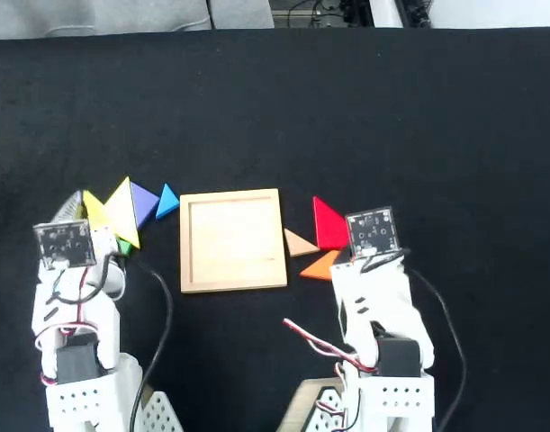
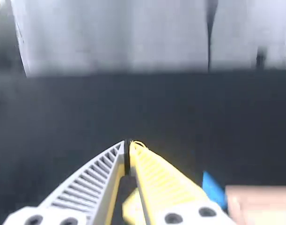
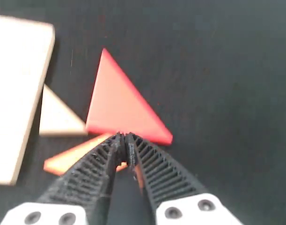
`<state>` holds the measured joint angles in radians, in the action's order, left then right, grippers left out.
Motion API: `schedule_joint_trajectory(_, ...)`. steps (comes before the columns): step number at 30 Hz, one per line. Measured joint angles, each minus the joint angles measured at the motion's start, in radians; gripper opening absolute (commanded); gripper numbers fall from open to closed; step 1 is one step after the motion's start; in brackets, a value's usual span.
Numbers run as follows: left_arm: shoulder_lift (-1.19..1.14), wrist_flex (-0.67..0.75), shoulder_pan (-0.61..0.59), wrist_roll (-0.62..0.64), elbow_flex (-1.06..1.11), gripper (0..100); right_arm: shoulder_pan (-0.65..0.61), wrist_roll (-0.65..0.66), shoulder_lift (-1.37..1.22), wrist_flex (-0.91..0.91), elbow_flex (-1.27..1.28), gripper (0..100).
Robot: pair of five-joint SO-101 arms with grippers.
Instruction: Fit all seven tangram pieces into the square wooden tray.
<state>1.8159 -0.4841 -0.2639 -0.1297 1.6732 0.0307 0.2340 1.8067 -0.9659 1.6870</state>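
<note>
1. The square wooden tray (image 1: 233, 239) lies flat in the middle of the table, between the two arms, with its pale floor showing.
2. Just off its left side, a blue triangle (image 1: 167, 201), a purple piece (image 1: 144, 202) and a large yellow triangle (image 1: 121, 211) sit packed in a row. A green piece (image 1: 123, 245) peeps out by the left arm (image 1: 76, 306).
3. Just off its right side lies a tan triangle (image 1: 299, 242), with a red triangle (image 1: 328, 223) and an orange piece (image 1: 321, 265) next to it.
4. The left gripper (image 2: 128, 145) is clenched tip to tip, above the yellow triangle.
5. The right gripper (image 3: 125, 138) is likewise clenched, its tips over the spot where red meets orange.
6. A black cloth (image 1: 392, 117) covers the table. Beyond its far edge are a pale grey surface (image 1: 121, 13) and dark cables (image 1: 347, 11).
</note>
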Motion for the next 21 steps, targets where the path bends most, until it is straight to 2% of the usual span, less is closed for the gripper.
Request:
schedule_joint_trajectory(2, 0.000, 0.083, 0.000, 0.000, -0.002, 3, 0.000, 0.000, 0.000, 0.060, 0.000, 1.8)
schedule_joint_trajectory(5, 0.000, 0.124, 0.000, 0.000, -0.002, 3, 0.000, 0.000, 0.000, 0.120, 0.000, 1.8)
schedule_joint_trajectory(17, 0.000, 0.133, 0.018, -0.002, 0.006, 3, 0.000, 0.009, 0.000, 0.304, 0.000, 1.8)
schedule_joint_trajectory(21, 0.000, 0.066, 0.046, -0.002, 0.008, 3, 0.000, 0.110, 0.000, 0.404, 0.000, 1.8)
